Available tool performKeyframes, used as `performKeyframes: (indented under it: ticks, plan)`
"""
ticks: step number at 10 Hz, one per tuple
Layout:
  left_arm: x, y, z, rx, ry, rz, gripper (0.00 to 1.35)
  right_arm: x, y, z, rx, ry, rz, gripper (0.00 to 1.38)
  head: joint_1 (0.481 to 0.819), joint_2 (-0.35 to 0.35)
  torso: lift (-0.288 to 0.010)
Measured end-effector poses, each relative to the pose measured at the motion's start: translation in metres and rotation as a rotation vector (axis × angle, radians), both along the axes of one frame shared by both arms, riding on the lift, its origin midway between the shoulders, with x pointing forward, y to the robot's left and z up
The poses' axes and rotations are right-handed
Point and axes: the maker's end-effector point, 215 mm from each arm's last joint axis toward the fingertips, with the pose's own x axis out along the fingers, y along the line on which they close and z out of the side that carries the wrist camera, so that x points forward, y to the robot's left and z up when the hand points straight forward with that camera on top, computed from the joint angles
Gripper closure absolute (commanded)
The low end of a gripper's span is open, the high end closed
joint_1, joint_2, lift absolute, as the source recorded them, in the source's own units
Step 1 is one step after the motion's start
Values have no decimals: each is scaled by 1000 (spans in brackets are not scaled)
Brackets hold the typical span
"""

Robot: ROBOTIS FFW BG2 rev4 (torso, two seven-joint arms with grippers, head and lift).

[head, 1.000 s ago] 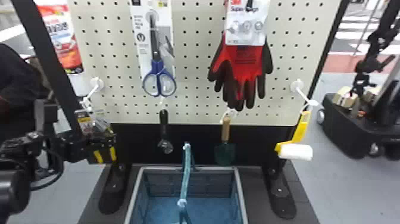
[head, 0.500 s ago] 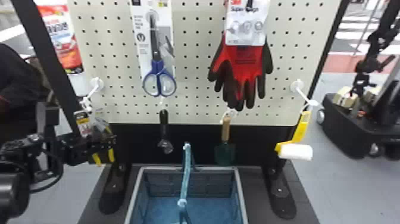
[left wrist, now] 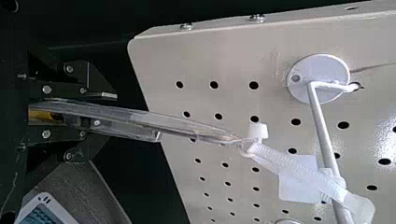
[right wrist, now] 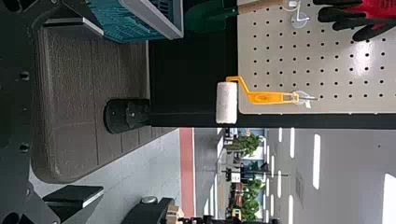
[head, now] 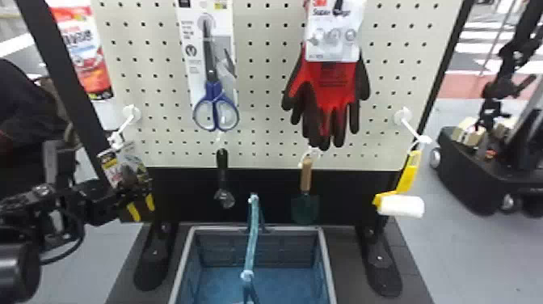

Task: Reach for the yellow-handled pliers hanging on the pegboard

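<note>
Head view, lower left: the pliers [head: 133, 211] hung in their pack [head: 123, 167] just beside the pegboard [head: 262, 101]. In the left wrist view, the left gripper [left wrist: 127, 116] had its jaws closed in, pinching the pack from both sides, and the tie [left wrist: 299, 172] looped round the hook [left wrist: 323, 126]. The reach looked done and the grasp made; next called for sliding the tie off the hook's free end without twisting. The right gripper [right wrist: 100, 112] sat idle, jaws spread wide, facing the roller [right wrist: 227, 102].
</note>
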Motion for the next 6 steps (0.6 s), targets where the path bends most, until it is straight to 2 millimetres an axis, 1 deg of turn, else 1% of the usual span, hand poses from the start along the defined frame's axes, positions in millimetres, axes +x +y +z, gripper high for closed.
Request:
performKeyframes:
  ticks: [3, 4, 5, 6]
  plan:
    - [0, -1, 1, -13, -8, 1, 976, -1, 0, -1, 0, 3, 2, 117, 549, 0, -100]
    - [-1, -3, 1, -20, -9, 2, 898, 0, 0, -1, 0, 2, 2, 117, 549, 0, -100]
    - [-3, -5, 0, -26, -9, 0, 779, 0, 1, -1, -1, 1, 2, 117, 549, 0, -100]
    - [-6, -7, 1, -31, -10, -3, 710, 0, 1, -1, -1, 1, 3, 117, 549, 0, -100]
